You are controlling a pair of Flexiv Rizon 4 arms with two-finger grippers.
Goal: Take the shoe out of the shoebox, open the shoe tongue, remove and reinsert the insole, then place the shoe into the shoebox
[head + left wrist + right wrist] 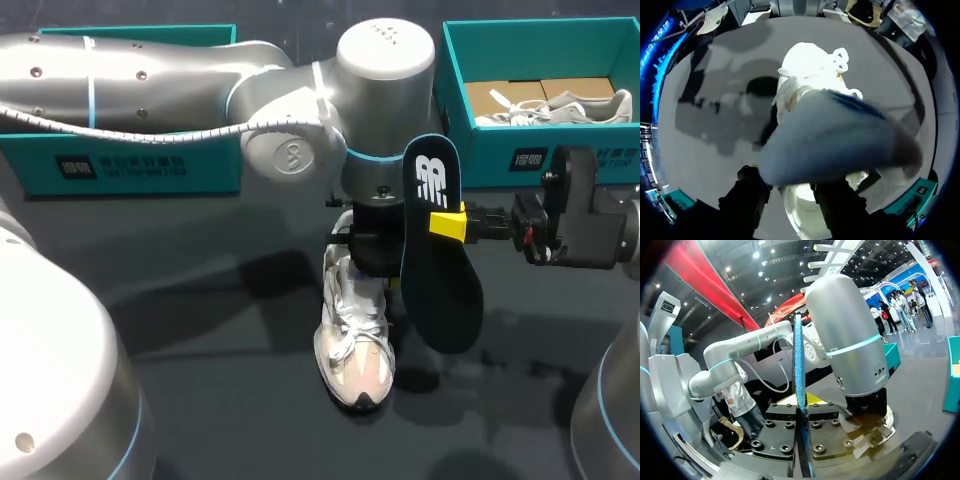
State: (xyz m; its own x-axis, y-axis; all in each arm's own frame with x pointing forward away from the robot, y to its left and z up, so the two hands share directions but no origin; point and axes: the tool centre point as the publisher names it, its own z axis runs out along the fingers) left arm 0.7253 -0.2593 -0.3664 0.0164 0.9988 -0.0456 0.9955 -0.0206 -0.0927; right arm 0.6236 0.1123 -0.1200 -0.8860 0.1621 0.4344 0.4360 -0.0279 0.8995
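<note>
1. Shoe (pixel 355 345): a white and beige lace-up, upright on its sole on the dark tabletop (pixel 200 300) near the middle, toe pointing away from the boxes. It is outside the shoebox (pixel 490 140). In the left wrist view the shoe (pixel 810 65) lies directly under my left jaws, laces loose over the forefoot and heel opening nearest the wrist.

2. Insole (pixel 440 280): out of the shoe and off the tabletop. It stands on end in the air just beside the shoe, dark, with a white logo near its upper end. My right jaws are closed on it from both sides about a third of the way down (one yellow tip shows against its face). In the right wrist view the insole (pixel 799 365) is seen edge-on, a thin blue strip rising between the two jaw plates. In the left wrist view the shoe's tongue shows as a blurred grey-blue shape (pixel 840 145).

3. Left arm (pixel 200 90): enters from the left, wrist pointing straight down over the heel of the shoe. Left jaws: partly open; I cannot tell whether they are moving.

4. Right arm (pixel 590 220): enters from the right, level with the insole.

5. Shoebox: teal, open, at the far right of the tabletop; a second pale shoe (pixel 560 108) lies inside on brown card. Another teal box (pixel 210 165) sits at the far left.
</note>
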